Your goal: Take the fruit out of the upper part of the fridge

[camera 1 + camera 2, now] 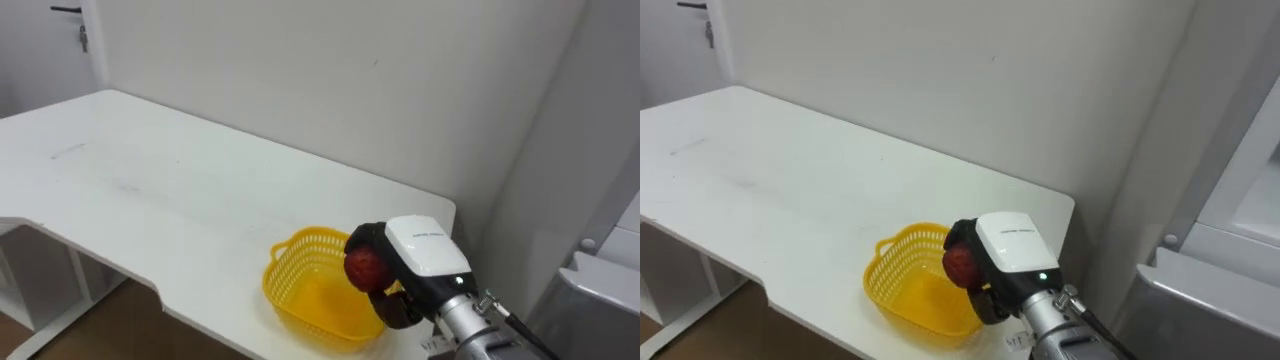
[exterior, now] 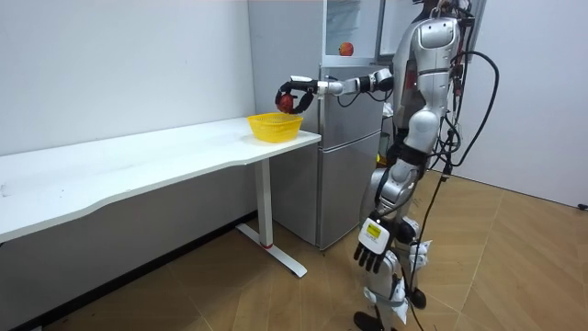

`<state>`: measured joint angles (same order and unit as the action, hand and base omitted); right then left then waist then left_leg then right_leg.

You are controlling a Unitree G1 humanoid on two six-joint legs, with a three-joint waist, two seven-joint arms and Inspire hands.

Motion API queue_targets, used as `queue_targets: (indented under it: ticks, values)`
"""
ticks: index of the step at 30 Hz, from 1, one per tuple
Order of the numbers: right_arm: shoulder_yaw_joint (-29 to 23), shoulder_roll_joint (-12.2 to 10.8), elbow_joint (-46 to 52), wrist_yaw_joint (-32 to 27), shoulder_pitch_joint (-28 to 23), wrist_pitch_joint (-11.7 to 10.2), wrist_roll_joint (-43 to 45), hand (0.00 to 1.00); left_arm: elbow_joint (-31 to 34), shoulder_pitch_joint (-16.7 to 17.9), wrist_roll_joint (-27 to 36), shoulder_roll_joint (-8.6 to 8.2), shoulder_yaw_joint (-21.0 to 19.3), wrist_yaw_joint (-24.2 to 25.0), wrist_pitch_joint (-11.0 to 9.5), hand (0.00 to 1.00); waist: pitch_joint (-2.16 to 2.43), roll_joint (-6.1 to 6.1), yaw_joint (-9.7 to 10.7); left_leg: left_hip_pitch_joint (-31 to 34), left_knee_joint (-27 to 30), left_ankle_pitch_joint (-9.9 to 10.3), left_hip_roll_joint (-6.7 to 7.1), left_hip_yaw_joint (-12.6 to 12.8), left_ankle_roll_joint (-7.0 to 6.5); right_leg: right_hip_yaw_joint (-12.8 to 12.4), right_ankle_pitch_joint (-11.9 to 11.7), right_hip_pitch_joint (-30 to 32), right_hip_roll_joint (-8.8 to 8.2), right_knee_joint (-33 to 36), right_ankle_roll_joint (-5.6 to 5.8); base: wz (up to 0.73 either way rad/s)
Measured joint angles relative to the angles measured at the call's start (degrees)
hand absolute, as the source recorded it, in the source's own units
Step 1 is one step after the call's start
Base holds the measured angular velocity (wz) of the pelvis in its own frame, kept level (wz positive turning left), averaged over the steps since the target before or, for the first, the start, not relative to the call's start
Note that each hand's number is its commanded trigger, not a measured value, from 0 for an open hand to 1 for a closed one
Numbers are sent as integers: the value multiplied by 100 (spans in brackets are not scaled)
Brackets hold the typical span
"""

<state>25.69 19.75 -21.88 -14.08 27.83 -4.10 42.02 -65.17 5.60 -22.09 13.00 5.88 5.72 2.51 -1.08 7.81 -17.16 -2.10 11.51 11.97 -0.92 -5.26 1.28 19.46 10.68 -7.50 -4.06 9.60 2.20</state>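
Gripped a red apple [image 1: 365, 267] in the right hand [image 1: 425, 250], with fingers and thumb curled close round it. Held it in the air just above the yellow basket [image 1: 285, 300], over the rim on the fridge side rather than over the middle, and clear of the plastic as far as could be told. Saw nothing lying in the basket, which stood at the end of the white table [image 1: 150, 180], near the front corner by the fridge. Stood beside the grey fridge [image 2: 344, 138] with that arm stretched out towards the table and the left hand [image 2: 372, 244] hanging low by the leg, fingers relaxed and holding nothing. Noted a second red fruit [image 2: 346, 48] in the open upper compartment. Judged the step to be the delivery: out of the fridge, not yet set down. Called next for carrying the apple a little further over the basket's middle, lowering it close to the bottom, then easing the fingers apart. Judged a release from here, above the rim, liable to bounce off and roll towards the table edge.
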Motion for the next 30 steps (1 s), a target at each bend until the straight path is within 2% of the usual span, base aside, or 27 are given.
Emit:
queue_targets:
  ticks: [9,10,11,16,30]
  values:
    - [0,-3,-215,233,3,40,-4,100,121,35,0,47,0,-1,1,0,-21,53,-50,42,25,-3,38,-140,-5,102,0,-40,-16,-5,0,9]
    - [1,-10,-224,232,3,39,-3,33,116,33,0,51,1,-1,1,0,-27,59,-61,43,24,-4,41,-143,-6,101,0,-41,-17,-9,0,0]
    - [0,-22,-239,232,4,40,-3,0,114,34,0,57,1,-1,1,0,-29,64,-65,42,25,-4,41,-146,-7,101,0,-40,-17,-13,0,0]
    - [15,-189,-295,233,6,44,-4,0,113,33,-2,103,2,-1,1,0,-49,95,-62,46,23,-4,56,-142,-7,104,0,-58,-16,-104,0,-1]
    - [17,-221,-294,232,33,45,1,0,101,32,-15,111,-6,-1,9,0,-48,96,-84,49,25,-4,59,-140,-7,55,0,-55,-17,-104,0,0]
